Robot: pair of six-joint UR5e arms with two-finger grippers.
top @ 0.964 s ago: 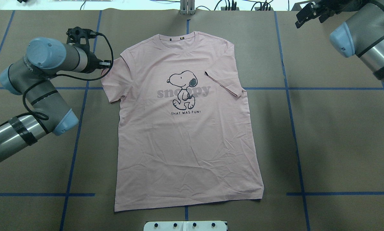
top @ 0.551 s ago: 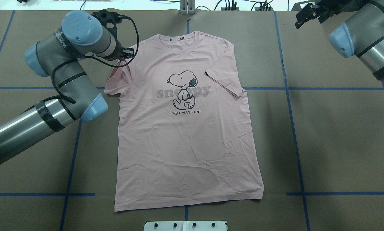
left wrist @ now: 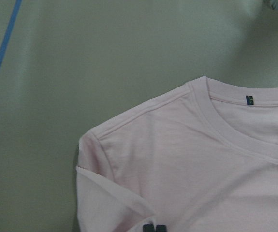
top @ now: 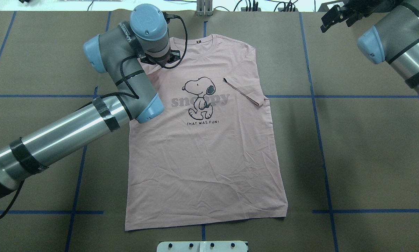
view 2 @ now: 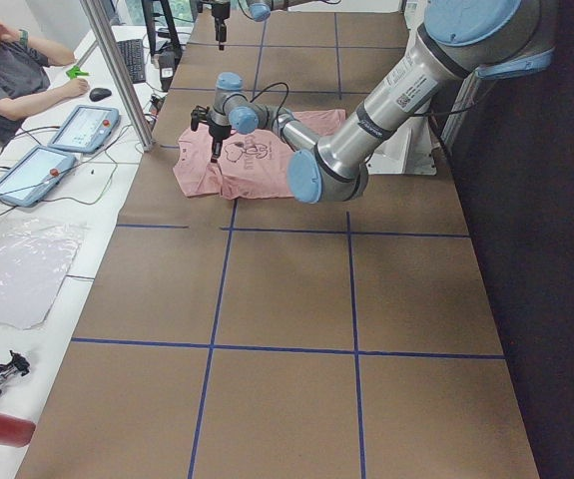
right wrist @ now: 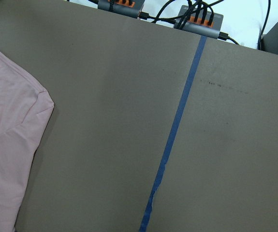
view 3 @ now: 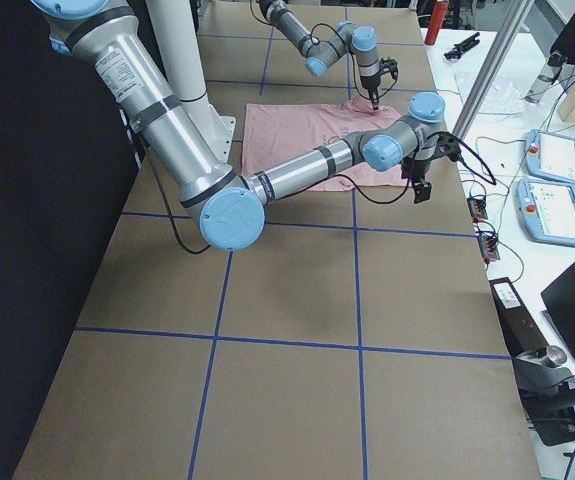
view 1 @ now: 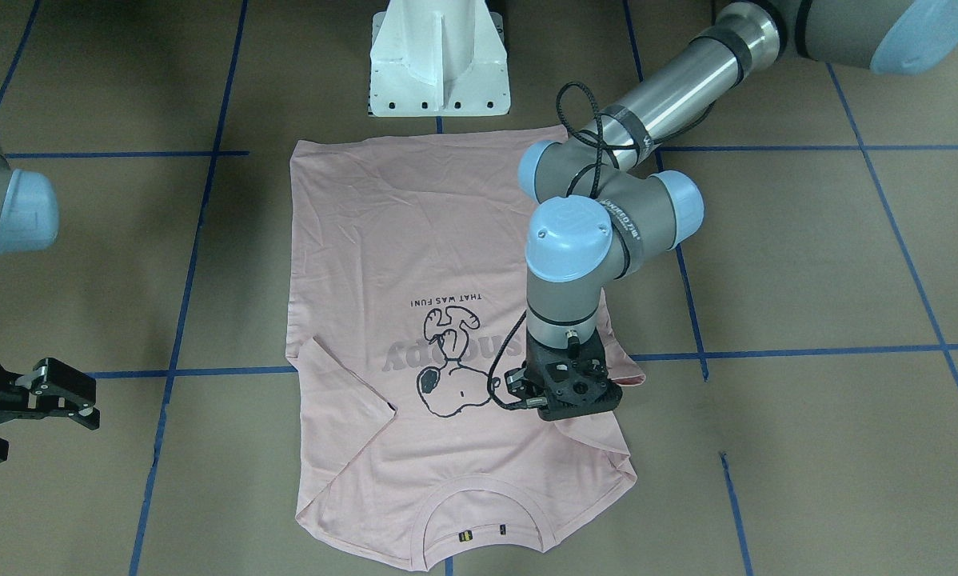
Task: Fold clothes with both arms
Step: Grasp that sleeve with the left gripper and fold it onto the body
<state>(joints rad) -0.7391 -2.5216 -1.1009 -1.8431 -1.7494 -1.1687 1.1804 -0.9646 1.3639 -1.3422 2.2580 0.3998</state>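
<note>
The pink Snoopy T-shirt (top: 202,157) lies flat, print up, with its collar at the far side. Its right sleeve (top: 244,92) is folded in onto the chest. My left gripper (view 1: 572,404) hangs over the shirt's left shoulder; in the overhead view it is mostly hidden under its wrist (top: 160,59). In the left wrist view its fingertips (left wrist: 154,228) are pinched on a raised fold of the left sleeve (left wrist: 109,193), with the collar (left wrist: 245,125) beyond. My right gripper (top: 337,17) is open and empty, off the shirt at the far right corner; it also shows in the front-facing view (view 1: 23,408).
The white pedestal base (view 1: 439,60) stands at the near edge, by the shirt's hem. Blue tape lines (top: 318,115) cross the brown table. Cable hubs (right wrist: 201,21) sit at the far edge. An operator (view 2: 12,75) with tablets sits beyond the far side.
My left arm swung right and toward the far side, from beside the left sleeve to over the shoulder, drawing the sleeve inward with it. The right arm barely moved.
</note>
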